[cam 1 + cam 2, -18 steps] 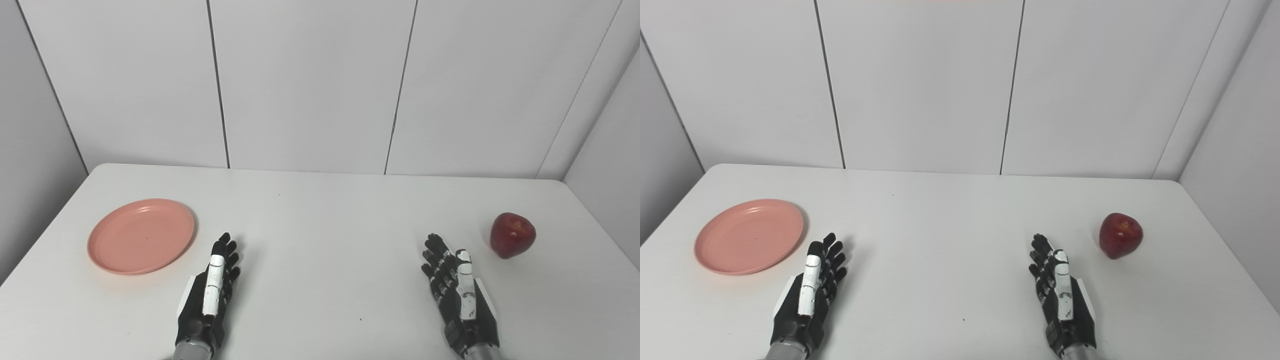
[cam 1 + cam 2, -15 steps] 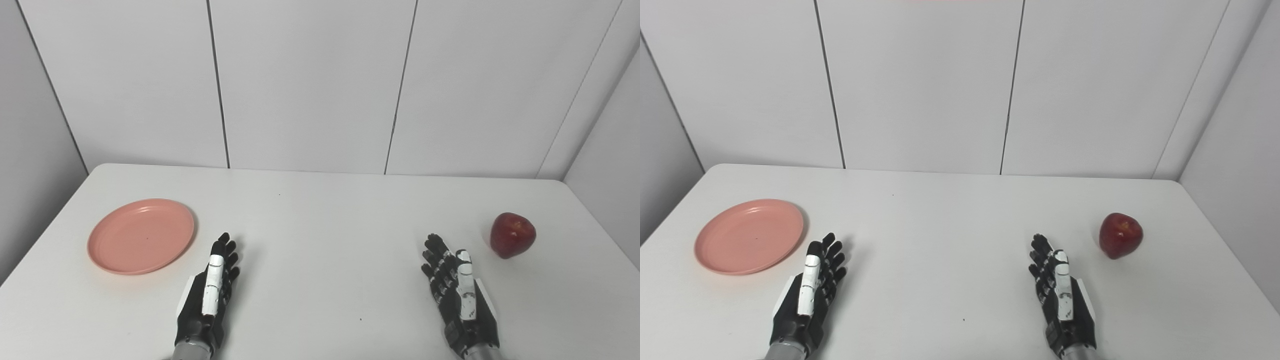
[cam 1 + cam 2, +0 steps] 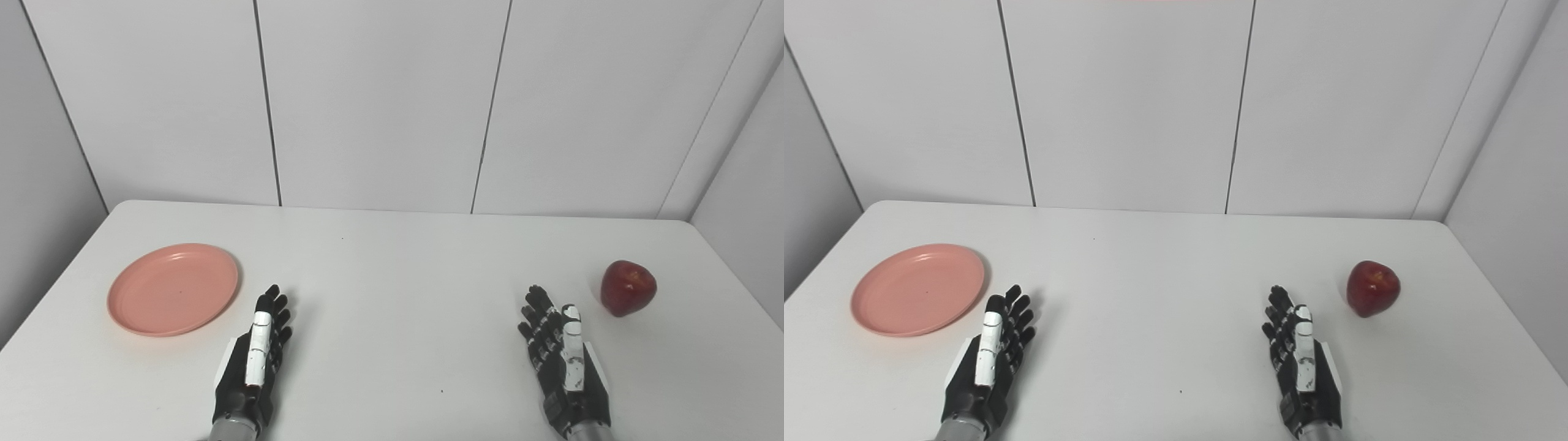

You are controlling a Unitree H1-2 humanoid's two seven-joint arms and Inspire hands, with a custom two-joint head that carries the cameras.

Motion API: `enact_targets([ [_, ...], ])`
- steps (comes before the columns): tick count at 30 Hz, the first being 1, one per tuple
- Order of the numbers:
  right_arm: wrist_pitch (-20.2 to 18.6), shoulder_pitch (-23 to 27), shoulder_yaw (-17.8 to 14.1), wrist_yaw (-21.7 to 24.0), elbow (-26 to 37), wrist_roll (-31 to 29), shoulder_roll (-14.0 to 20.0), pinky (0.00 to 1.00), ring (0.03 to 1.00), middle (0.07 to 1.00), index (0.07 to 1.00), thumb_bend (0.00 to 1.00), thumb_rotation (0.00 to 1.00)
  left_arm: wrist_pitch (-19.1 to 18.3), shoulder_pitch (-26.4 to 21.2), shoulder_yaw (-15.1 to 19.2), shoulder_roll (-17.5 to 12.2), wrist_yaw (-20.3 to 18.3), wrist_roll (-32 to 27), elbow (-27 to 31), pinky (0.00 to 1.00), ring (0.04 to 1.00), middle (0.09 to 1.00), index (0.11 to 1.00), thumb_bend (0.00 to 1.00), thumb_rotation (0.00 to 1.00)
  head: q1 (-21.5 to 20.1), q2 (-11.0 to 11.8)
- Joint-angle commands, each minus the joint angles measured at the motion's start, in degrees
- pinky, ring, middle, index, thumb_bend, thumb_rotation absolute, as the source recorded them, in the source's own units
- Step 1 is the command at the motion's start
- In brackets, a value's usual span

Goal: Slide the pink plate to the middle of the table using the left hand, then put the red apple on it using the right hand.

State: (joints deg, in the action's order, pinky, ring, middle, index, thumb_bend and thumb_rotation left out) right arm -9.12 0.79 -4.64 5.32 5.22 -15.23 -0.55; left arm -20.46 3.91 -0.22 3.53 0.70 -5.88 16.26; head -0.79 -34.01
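Pink plate [image 3: 173, 288] unobstructed, wrists cropped below

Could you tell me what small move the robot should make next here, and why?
Probably the left hand should reach forward and left to the near right rim of the pink plate. The plate lies at the table's left side, not the middle, and no hand touches it. The right hand is open, short of the red apple, and can wait.
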Motion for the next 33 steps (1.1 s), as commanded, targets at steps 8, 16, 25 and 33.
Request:
enact_targets([
  [8,0.0,-0.4,-0.1,-0.5,-0.2,0.2,-0.3,1.0,0.989,0.964,0.926,0.84,0.99,0.1,2.8,0.3,-0.2,-0.2,-0.4,1.3,1.0,1.0,1.0,1.0,0.71,1.0,0.0,0.1],
  [16,0.1,-0.4,0.1,-0.1,-0.3,0.2,-0.1,1.0,0.984,0.962,0.926,0.84,0.98,0.0,2.8,0.3,-0.1,-0.1,-0.2,1.2,1.0,1.0,1.0,1.0,0.71,1.0,0.0,0.1],
  [25,0.5,-0.3,-0.1,0.5,-0.9,0.1,0.6,1.0,0.984,0.962,0.93,0.85,0.98,1.5,2.7,-0.3,0.1,-0.1,0.4,0.2,1.0,1.0,1.0,1.0,0.69,1.0,3.4,0.9],
  [33,1.5,-0.2,-1.5,2.8,-2.5,-1.8,3.0,1.0,0.996,0.972,0.939,0.84,0.99,4.4,2.6,-2.4,2.0,1.4,2.7,-2.2,1.0,1.0,1.0,1.0,0.68,1.0,8.4,2.2],
])
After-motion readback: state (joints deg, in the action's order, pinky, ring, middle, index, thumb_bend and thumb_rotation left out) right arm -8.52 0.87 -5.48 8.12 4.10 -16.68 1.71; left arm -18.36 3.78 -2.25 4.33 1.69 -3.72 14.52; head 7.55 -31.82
